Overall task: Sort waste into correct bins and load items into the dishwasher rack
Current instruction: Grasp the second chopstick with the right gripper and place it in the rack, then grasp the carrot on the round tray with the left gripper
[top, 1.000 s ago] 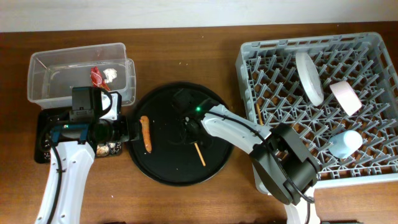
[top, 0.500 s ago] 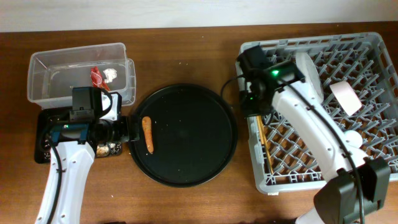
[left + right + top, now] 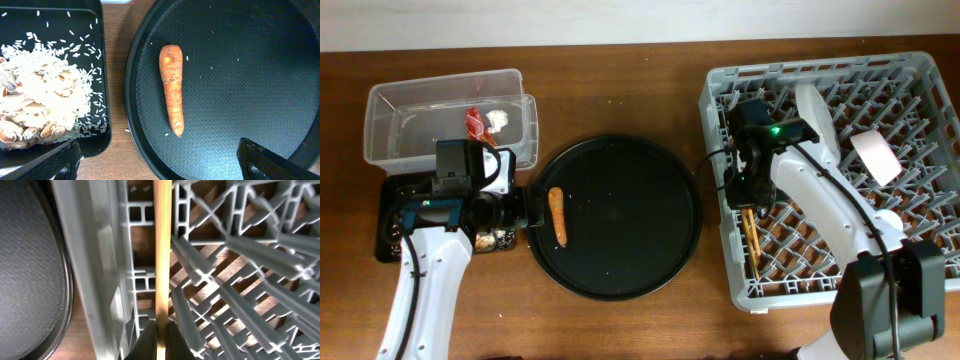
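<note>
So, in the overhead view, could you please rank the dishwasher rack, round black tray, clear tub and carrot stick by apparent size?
Largest to smallest:
dishwasher rack
round black tray
clear tub
carrot stick

A wooden chopstick (image 3: 162, 255) lies lengthwise on the grey dishwasher rack (image 3: 880, 62) lattice, the orange carrot stick (image 3: 172, 90) well apart.

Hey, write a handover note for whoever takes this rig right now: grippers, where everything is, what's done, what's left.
Left gripper: open, over the round tray's left side, near the carrot stick.
Right gripper: shut on a chopstick, low along the rack's left edge.
Done: wrapper and tissue in the clear tub; rice in the black tray; plate, bowl and cup in the rack.
Left: release the chopstick, bin the carrot stick.
</note>
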